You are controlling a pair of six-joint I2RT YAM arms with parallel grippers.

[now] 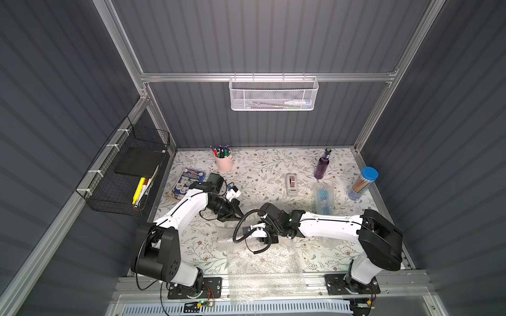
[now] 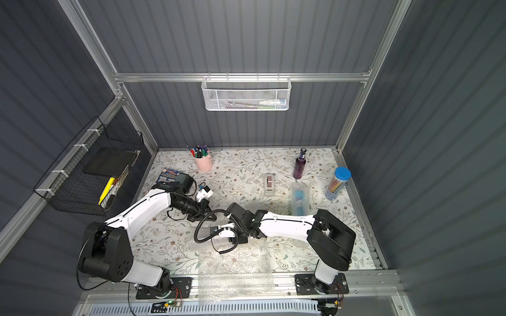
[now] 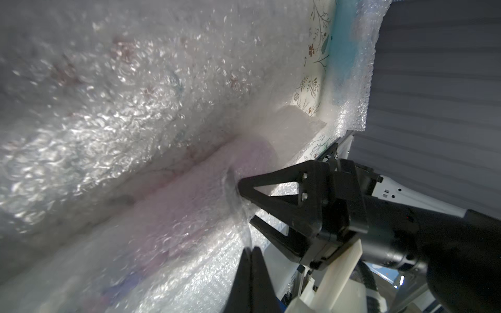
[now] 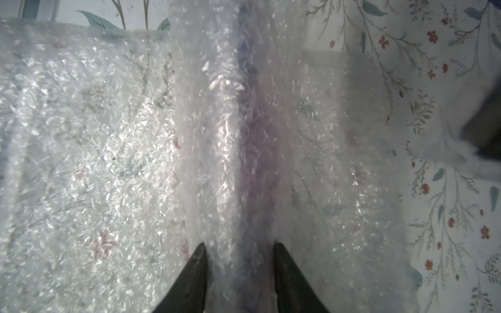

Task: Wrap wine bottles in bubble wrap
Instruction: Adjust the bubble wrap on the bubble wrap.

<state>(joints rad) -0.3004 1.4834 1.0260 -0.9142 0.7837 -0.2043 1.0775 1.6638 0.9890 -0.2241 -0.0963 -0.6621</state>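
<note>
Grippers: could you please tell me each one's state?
Left gripper: closed; contents cannot be told.
Right gripper: part open around slim purple bottle inside clear bubble wrap.

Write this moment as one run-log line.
left gripper: shut | right gripper: part open around wrapped purple bottle | bubble wrap: partly rolled | blue bottle: wrapped, lying | bare purple bottle: upright, back

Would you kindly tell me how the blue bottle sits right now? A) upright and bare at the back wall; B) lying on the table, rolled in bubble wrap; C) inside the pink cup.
B: the blue bottle lies flat on the table, its colour showing through the bubble wrap rolled around it.
</note>
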